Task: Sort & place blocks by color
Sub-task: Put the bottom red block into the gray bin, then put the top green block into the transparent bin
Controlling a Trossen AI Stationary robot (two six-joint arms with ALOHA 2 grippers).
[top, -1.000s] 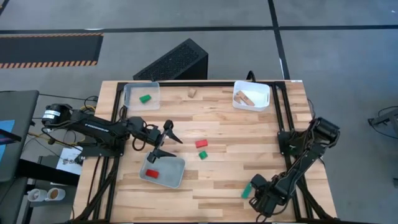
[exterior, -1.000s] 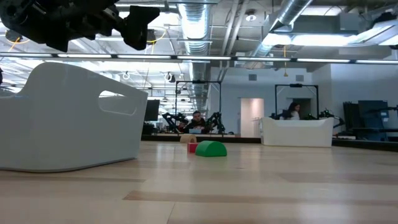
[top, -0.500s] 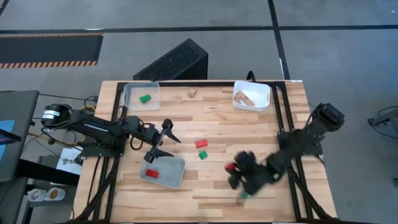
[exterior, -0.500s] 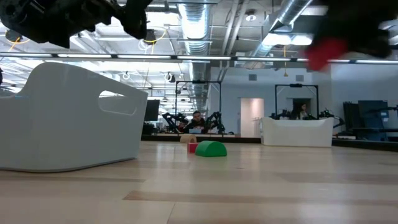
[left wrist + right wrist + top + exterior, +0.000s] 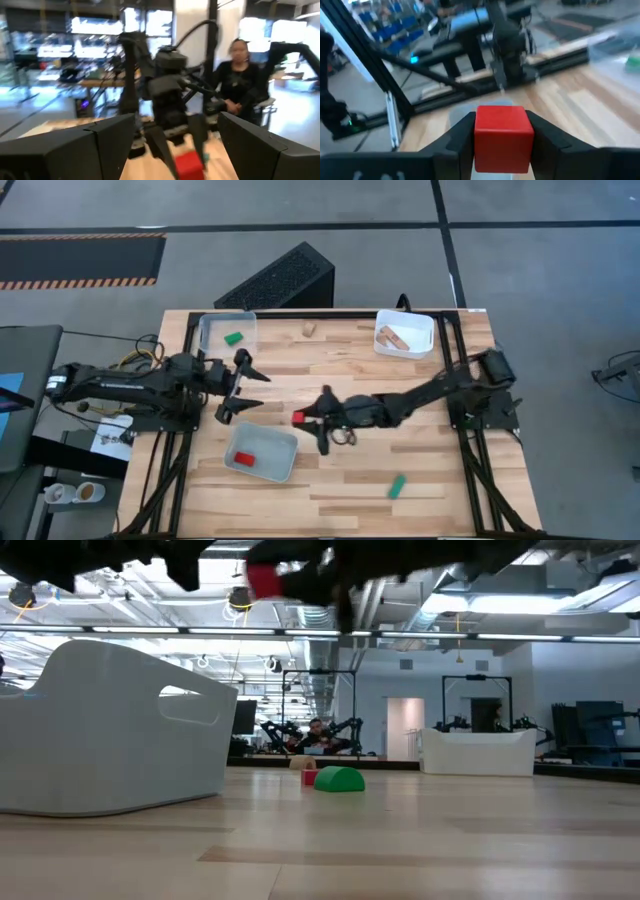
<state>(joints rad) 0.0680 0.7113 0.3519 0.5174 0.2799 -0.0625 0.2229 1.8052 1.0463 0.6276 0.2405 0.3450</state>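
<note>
Right gripper (image 5: 300, 418) over mid-table, fingers clamped on a small red wooden cube (image 5: 503, 136), carried above the boards. Left gripper (image 5: 247, 393) spread wide and bare, near the table's left edge.

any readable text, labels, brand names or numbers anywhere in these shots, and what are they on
None can be read in any view.
The red block held in the right gripper has plain faces.
The trays, such as the one with a red block in it, carry no label.
The left gripper shows no marking.
The room behind is too blurred for any sign to be made out.
</note>
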